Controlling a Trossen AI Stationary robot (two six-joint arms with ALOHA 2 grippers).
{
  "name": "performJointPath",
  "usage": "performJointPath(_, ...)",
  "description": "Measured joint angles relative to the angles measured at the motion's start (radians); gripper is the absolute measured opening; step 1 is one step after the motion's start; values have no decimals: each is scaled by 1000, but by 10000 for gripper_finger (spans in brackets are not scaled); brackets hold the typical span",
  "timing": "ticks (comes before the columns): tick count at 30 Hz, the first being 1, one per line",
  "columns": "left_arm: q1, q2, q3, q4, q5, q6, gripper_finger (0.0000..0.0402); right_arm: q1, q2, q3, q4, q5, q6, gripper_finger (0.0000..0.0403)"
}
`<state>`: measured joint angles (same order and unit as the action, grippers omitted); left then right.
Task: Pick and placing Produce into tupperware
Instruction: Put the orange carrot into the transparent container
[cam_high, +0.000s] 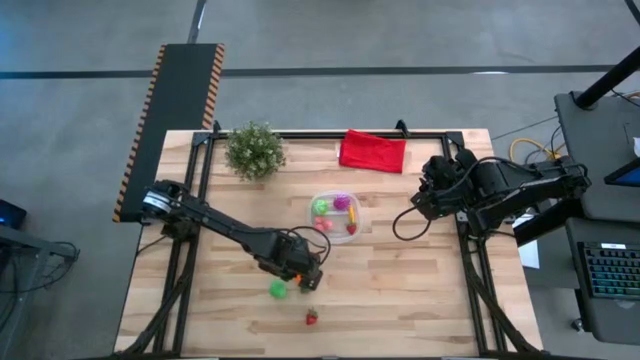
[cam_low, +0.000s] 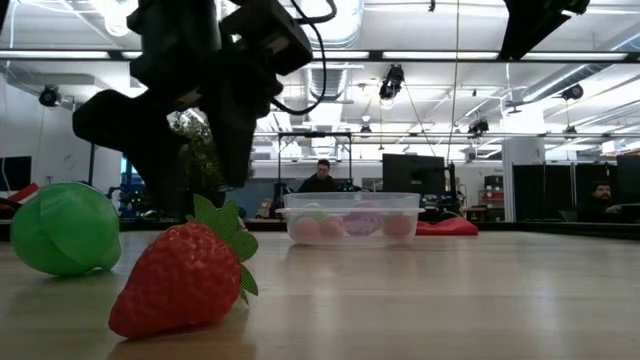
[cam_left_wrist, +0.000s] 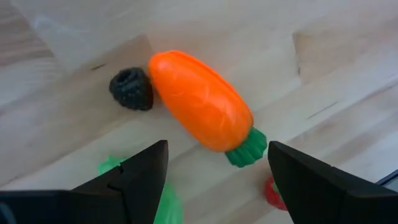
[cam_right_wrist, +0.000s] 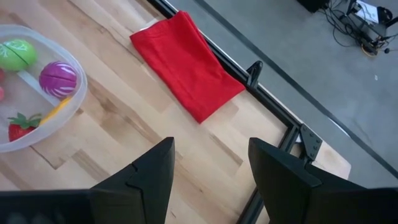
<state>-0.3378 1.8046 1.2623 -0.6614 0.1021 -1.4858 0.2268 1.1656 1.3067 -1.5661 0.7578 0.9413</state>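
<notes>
Wooden worktop (cam_high: 420, 290) carries everything. Left pincer (cam_left_wrist: 217, 168) hangs spread wide over an orange carrot (cam_left_wrist: 200, 99), not touching it; a small black knobby piece (cam_left_wrist: 131, 89) touches the carrot's blunt end. Green produce piece (cam_high: 278, 289) lies just beside the carrot, strawberry (cam_high: 311, 318) near it. Tupperware (cam_high: 336, 218) sits farther from the carrot, already holding green, purple and red pieces. Right pincer (cam_right_wrist: 208, 171), fingers apart and empty, waits well away from the carrot near the red cloth (cam_high: 373, 151).
</notes>
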Motion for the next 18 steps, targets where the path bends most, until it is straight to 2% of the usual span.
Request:
performJointPath(7,3,0,-26,116,-6,-3,262,0,0,0,0,2,22,199)
performJointPath(18,7,35,-45,103,16,-18,262,0,0,-1,0,2,28,199)
